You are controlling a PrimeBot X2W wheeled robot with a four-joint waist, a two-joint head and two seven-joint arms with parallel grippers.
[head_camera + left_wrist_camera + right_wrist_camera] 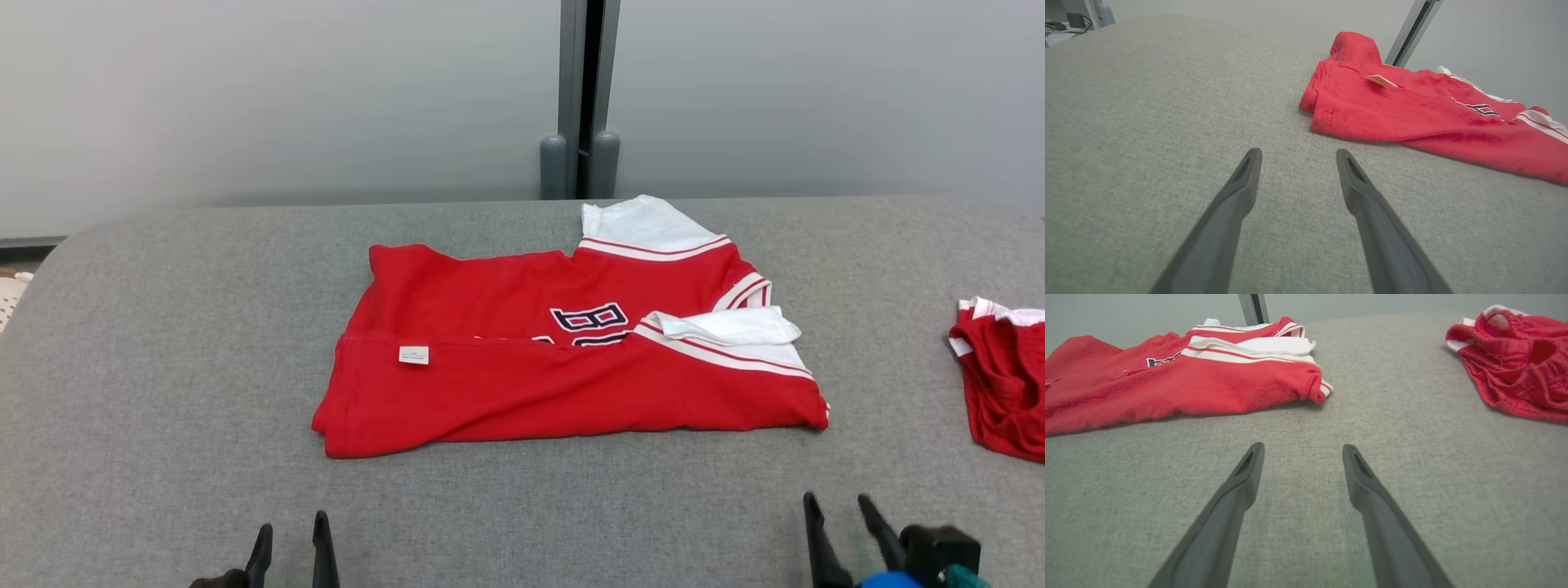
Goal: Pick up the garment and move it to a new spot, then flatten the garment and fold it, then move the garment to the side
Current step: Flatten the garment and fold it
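A red garment [563, 359] with white striped sleeves and dark lettering lies folded in half at the middle of the grey table [163, 457]; a small white label sits on its folded-over front flap. From the left wrist it appears as the garment [1412, 114] ahead and to the right; from the right wrist as the garment [1180, 384] ahead and to the left. My left gripper [292, 531] stands open near the front edge, short of the garment's left corner. My right gripper [837, 510] is open too, below its right corner. Both hold nothing.
A second red and white piece of clothing [1004, 384] lies crumpled at the table's right edge, also seen as the crumpled clothing [1515, 359] from the right wrist. A grey post [584, 98] stands behind the table against a pale wall.
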